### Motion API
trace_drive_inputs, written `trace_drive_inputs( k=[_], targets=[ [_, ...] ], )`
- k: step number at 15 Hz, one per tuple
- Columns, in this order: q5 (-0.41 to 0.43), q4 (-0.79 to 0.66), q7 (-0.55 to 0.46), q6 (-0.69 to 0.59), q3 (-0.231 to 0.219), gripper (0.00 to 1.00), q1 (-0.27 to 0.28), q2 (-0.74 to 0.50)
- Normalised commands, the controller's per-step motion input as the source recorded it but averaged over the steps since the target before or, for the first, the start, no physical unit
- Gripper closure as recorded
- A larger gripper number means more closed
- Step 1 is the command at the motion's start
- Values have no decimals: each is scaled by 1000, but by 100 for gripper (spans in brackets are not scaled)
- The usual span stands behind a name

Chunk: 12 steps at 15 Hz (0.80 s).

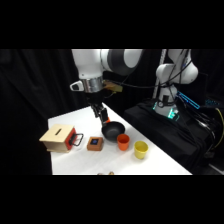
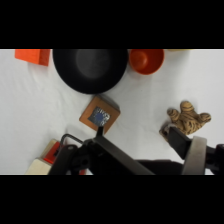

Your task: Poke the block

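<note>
1. The white worktop [image 1: 150, 160] carries a row of items near its front half; its near edge is cut off by the side view's lower border.
2. The block [image 1: 95, 144], a small brown cube with a dark blue square on top, sits between the tan slotted wooden box [image 1: 57, 138] and the orange cup [image 1: 123, 142], apart from both.
3. A black bowl [image 1: 113, 131] stands just behind the block; in the wrist view the bowl's rim appears to touch or nearly touch the block's corner, though the exact gap cannot be judged.
4. A yellow cup [image 1: 141, 149] stands beside the orange cup, nearer the worktop's right edge.
5. The gripper [image 1: 102, 115] hangs above the worktop in front of the bowl, clear of the block. Its fingers are apart.
6. In the wrist view, a small tan striped toy figure [image 2: 189, 118] lies well to one side of the block, with bare white surface between them.
7. An orange piece [image 2: 34, 55] lies at the wrist view's upper left corner, beside the bowl.
8. Open surface lies in front of the block.
</note>
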Motion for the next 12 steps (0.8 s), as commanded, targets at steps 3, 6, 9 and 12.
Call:
trace_drive_inputs(
  k=[3,6,9,12],
  targets=[
    [-16,405,73,-20,-76,0,-102,233],
    [-63,332,143,39,-58,26,-50,200],
    [-70,260,170,63,-33,52,-13,176],
    [-66,195,157,72,-16,76,2,151]
  ],
)
